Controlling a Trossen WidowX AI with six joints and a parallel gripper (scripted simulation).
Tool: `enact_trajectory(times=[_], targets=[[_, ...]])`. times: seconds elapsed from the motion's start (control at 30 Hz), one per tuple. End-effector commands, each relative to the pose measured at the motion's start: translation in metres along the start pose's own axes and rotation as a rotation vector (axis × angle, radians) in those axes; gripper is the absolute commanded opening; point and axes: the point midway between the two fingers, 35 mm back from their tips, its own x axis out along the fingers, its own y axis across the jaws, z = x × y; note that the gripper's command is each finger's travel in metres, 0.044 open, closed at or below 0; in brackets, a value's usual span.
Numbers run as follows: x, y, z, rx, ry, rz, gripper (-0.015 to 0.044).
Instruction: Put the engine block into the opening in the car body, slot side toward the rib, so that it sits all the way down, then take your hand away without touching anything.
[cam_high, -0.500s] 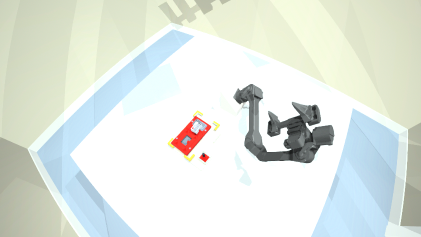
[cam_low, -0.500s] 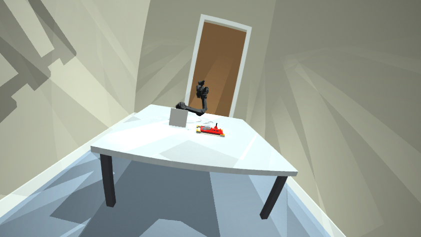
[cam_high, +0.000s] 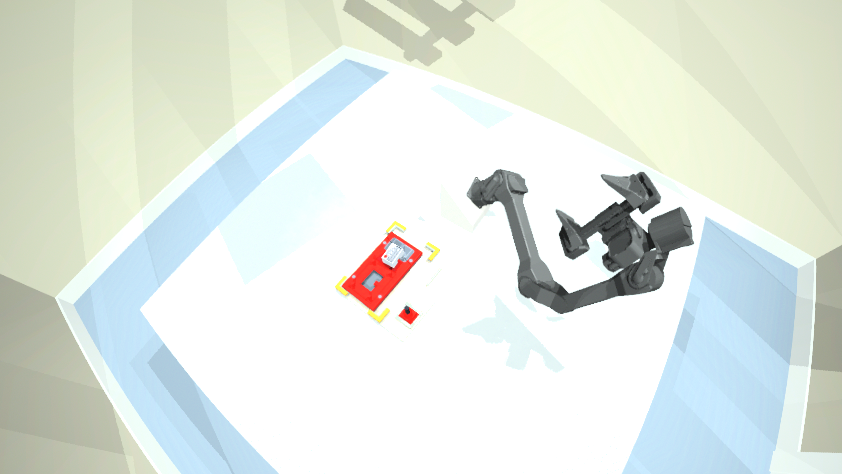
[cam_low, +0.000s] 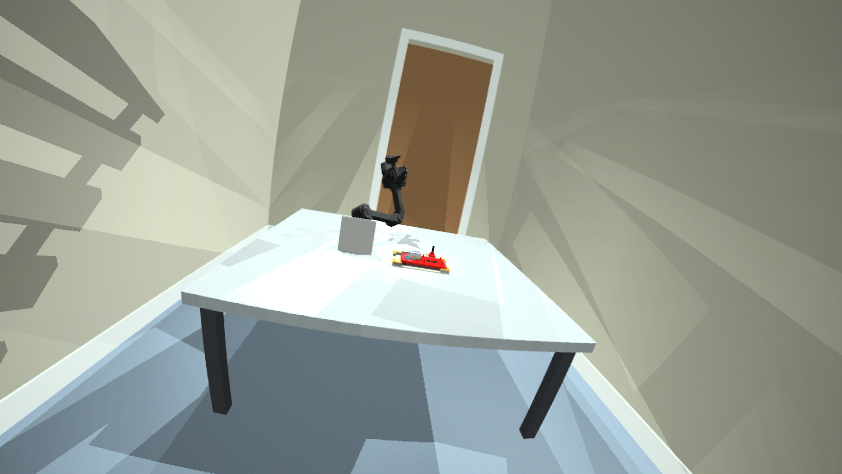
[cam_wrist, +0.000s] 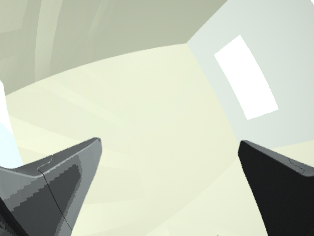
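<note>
1. My gripper (cam_high: 580, 193) (cam_low: 393, 158) (cam_wrist: 172, 146) is wide apart and has nothing in it. It is high up, right of the middle in the top view, well apart from the toy.
2. The engine block (cam_high: 391, 255) (cam_low: 414, 255) is the small pale thing on the upper part of the red car body (cam_high: 387, 275) (cam_low: 428, 263), near the middle of the top view. It looks a bit crooked there. I can't tell if it is all the way down.
3. The car body has a gray opening (cam_high: 370, 279) nearer its lower left end, with a red bit poking into it. That bit may be the rib. The block is not in that opening.
4. I think the block is light and hard, like toy plastic. It should not squash, but smooth sides could slip if I pinch only an edge.
5. If it needs moving, I would pinch it softly by two flat, facing sides, up high, so my fingers don't bump the body. I can't make out the slot from here, so I would check which way it faces first.
6. A hard push on one corner could make it tip and jam. I would press straight down in the middle.
7. If it is already in right, I just stay away from it. Yellow corner pieces (cam_high: 433, 252) (cam_low: 397, 260) stand around the body, and I should not knock those either.
</note>
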Motion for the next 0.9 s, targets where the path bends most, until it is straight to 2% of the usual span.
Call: enact_trajectory(times=[0.0, 0.5, 0.87], targets=[[0.006, -0.016, -0.018, 0.093, -0.017, 0.067, 0.044], [0.058, -0.05, -0.081, 0.308, -0.052, 0.367, 0.044], [0.115, -0.027, -0.114, 0.412, -0.015, 0.653, 0.044]])
